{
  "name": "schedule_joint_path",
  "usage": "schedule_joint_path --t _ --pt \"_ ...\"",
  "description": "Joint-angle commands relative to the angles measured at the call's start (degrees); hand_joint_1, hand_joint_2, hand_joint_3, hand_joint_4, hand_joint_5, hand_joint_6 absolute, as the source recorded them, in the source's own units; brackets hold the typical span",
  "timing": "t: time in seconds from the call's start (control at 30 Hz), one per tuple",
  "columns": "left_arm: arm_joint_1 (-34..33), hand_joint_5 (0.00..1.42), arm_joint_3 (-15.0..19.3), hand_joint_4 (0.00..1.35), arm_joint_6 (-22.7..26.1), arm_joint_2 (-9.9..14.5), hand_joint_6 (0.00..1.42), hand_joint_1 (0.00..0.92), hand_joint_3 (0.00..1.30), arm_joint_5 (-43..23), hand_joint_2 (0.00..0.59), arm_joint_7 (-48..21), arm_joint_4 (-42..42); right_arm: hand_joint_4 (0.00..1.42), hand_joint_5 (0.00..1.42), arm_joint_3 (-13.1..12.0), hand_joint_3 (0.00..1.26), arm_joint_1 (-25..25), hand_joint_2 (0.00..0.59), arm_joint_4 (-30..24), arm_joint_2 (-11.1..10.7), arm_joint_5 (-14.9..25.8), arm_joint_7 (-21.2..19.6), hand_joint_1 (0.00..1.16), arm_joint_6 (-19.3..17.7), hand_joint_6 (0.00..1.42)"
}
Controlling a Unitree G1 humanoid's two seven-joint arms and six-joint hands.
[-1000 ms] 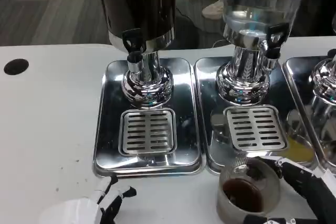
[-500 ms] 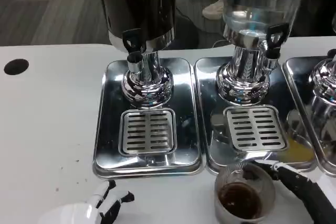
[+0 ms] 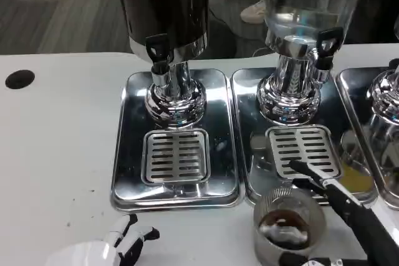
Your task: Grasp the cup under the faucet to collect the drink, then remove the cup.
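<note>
Fingers (image 3: 349,207) around clear cup (image 3: 288,225) of dark drink (image 3: 283,223)

Your near-left white tabletop (image 3: 56,172) lies open; far ahead, shiny steel drip trays (image 3: 174,135) and tall drink dispensers (image 3: 167,17) block passage.

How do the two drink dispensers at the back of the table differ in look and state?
The left dispenser holds dark liquid; the middle dispenser is clear, its contents see-through. The left dispenser's drip tray looks clean; the middle dispenser's tray has a yellowish puddle. Both share black tap handles, chrome bases and slotted grates.
</note>
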Motion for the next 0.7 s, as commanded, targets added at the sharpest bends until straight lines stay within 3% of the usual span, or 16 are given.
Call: schedule_joint_path --t 0.03,0.17,0.3,0.37,0.5,0.6,0.7 --pt "0.26 0.21 0.04 0.11 -0.32 0.37 0.43 0.000 0.28 -0.87 0.062 0.96 -0.73 0.08 0.12 -0.23 0.14 1.48 0.133 -4.68 -0.47 5.70 1.58 0.54 0.99 0.01" --pt "0.01 0.21 0.31 0.11 -0.46 0.44 0.42 0.000 0.28 -1.33 0.062 1.08 -1.04 0.09 0.13 -0.16 0.18 3.32 0.206 -10.93 -0.63 14.15 4.51 0.41 4.49 0.04" --pt "-0.58 0.21 0.86 0.11 -0.59 0.64 0.42 0.000 0.28 -2.76 0.062 1.56 -0.75 0.12 0.14 -0.94 0.23 5.73 0.380 -20.89 -1.89 24.86 7.68 0.38 13.30 0.05" --pt "-1.15 0.21 1.36 0.11 -0.98 0.96 0.42 0.000 0.28 -4.03 0.062 2.51 -0.19 0.12 0.12 -3.31 0.24 5.52 0.452 -23.46 -2.86 24.82 7.37 0.39 15.97 0.05" --pt "-1.69 0.21 1.92 0.11 -1.66 1.51 0.42 0.000 0.26 -5.30 0.063 4.37 0.38 0.09 0.06 -8.36 0.24 3.71 0.523 -23.94 -4.31 17.68 5.00 0.43 18.55 0.00" --pt "-2.08 0.19 2.42 0.10 -2.51 1.88 0.40 0.000 0.25 -4.62 0.063 5.74 -0.15 0.07 0.04 -11.03 0.24 1.09 0.540 -20.93 -6.13 7.49 1.87 0.45 18.67 0.00" --pt "-2.60 0.17 2.91 0.09 -3.12 2.03 0.36 0.000 0.23 -2.77 0.065 6.68 -0.80 0.05 0.02 -11.87 0.23 -0.23 0.549 -18.76 -7.37 -2.06 -1.54 0.47 18.31 0.00"
